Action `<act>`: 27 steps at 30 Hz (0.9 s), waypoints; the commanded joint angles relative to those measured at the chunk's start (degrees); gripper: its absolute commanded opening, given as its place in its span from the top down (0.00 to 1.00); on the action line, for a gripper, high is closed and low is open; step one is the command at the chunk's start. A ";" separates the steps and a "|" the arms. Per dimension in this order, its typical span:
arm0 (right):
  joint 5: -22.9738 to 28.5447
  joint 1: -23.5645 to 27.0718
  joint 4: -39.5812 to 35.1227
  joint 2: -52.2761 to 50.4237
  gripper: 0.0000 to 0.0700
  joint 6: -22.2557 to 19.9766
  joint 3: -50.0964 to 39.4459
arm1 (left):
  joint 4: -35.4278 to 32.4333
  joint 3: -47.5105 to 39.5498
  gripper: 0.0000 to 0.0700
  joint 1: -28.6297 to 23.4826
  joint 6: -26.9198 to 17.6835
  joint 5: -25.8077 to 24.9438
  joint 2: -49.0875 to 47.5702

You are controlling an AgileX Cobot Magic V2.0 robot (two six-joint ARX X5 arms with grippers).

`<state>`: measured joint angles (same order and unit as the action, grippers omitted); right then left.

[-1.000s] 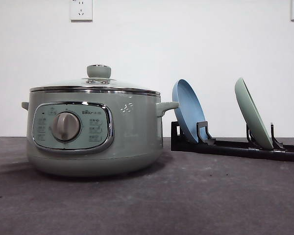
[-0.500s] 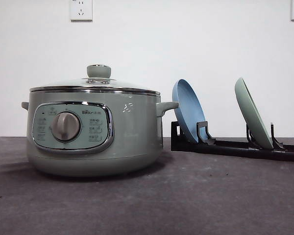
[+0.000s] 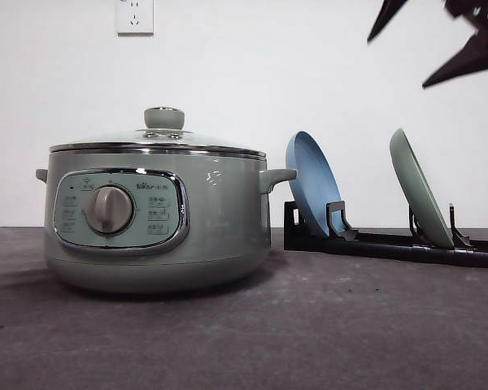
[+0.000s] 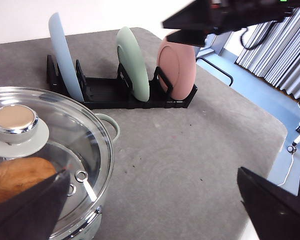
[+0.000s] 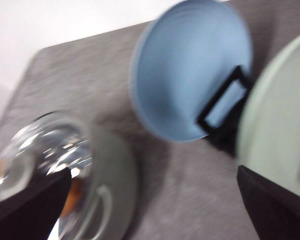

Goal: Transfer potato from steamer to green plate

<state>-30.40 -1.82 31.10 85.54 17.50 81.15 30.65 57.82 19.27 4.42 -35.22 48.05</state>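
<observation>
1. Steamer [image 3: 156, 215]: a large round pale sage-green electric pot with a chrome-rimmed control panel and central dial, sitting on the left part of the dark grey table [image 3: 325, 325]. Side handles are projecting at both ends.
2. Glass lid [image 4: 65, 150]: a domed clear lid with a chrome rim and a round knob, resting closed on the steamer.
3. Potato [image 4: 17, 175]: a lumpy orange-brown oval, lying inside the steamer and showing through the lid glass in the left wrist view.
4. Black slotted rack [image 3: 390, 240]: standing on the table to the right of the steamer, near its right handle but apart from it.
5. Blue plate [image 3: 311, 183]: a round glossy blue plate, leaning on edge in the rack slot nearest the steamer.
6. Green plate [image 3: 419, 188]: a shallow pale mint-green round plate, leaning on edge in the next slot, well apart from the steamer.
7. Pink plate [image 4: 177, 67]: a round pink plate, standing on edge in the slot beyond the green one.
8. Right gripper [image 3: 439, 41]: hanging high above the rack at the upper right, its dark pointed fingers spread apart and grasping nothing.
9. Left gripper [image 4: 150, 210]: hovering above the steamer's edge, its dark fingers wide apart, released, touching nothing.
10. White wall socket [image 3: 135, 15]: sitting on the wall above the steamer.
</observation>
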 commanded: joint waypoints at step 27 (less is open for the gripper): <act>8.46 0.61 -12.03 17.20 0.62 -0.08 3.27 | -0.37 1.09 0.00 0.31 1.16 -0.59 0.31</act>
<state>-22.24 -1.13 19.77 101.48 17.82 83.02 30.68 57.82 19.29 5.45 -35.27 48.05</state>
